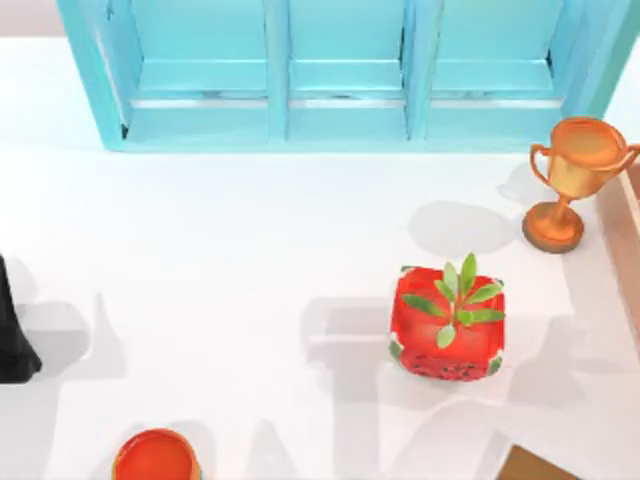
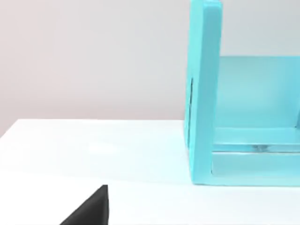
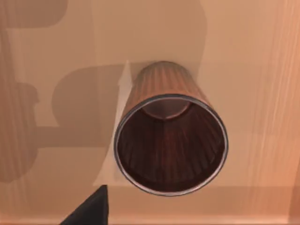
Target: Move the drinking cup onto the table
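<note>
White and glossy, the table [image 1: 220, 260] carries a turquoise shelved cabinet [image 1: 340, 75] along its far edge, an orange trophy cup [image 1: 572, 180] near the right edge, a red watermelon planter [image 1: 448, 325] right of centre and an orange-red round vessel [image 1: 155, 458] at the near edge. The left arm [image 1: 12, 330] sits parked at the left edge. In the right wrist view, the drinking cup [image 3: 169, 136], a ribbed maroon-brown tumbler with a thin pale rim, stands on a brown wood-grained surface [image 3: 253, 61], seen from above. Whether either gripper's fingers are spread or closed, I cannot tell. Ribbed, tapered walls could slip in a loose pinch; an off-centre descent might tip the cup.
</note>
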You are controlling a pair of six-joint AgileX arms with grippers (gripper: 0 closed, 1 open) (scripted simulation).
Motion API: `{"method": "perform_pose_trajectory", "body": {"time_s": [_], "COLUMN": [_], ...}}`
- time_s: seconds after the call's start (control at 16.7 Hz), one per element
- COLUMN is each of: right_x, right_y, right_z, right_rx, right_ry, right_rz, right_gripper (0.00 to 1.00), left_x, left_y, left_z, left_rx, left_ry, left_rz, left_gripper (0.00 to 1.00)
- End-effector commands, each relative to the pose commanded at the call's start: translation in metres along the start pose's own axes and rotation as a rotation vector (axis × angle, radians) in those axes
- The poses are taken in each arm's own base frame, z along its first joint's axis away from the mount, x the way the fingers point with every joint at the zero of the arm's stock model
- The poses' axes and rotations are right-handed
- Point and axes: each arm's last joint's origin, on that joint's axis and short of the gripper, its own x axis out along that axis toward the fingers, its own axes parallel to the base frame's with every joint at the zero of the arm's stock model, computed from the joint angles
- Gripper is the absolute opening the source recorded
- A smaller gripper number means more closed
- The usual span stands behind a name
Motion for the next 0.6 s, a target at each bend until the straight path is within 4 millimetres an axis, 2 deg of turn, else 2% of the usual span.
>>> {"method": "perform_pose_trajectory", "body": {"time_s": [0.24,0.36,0.6], "right_x": [0.047,0.064,0.069], "right_y": [-0.001,0.0,0.0], "right_z": [0.002,-0.001,-0.002], "right_rx": [-0.001,0.0,0.0], "right_ry": [-0.018,-0.01,-0.006], "right_rz": [-0.008,-0.004,-0.003], "right_gripper": [1.0,1.0,1.0], "left_x": [0.0,0.0,0.0], "left_y": [0.0,0.0,0.0], "left_z": [0.0,0.0,0.0], "left_rx": [0.0,0.0,0.0], "left_ry": [0.0,0.0,0.0], "left_rz": [0.0,0.0,0.0], "left_gripper": [1.0,1.0,1.0]}}
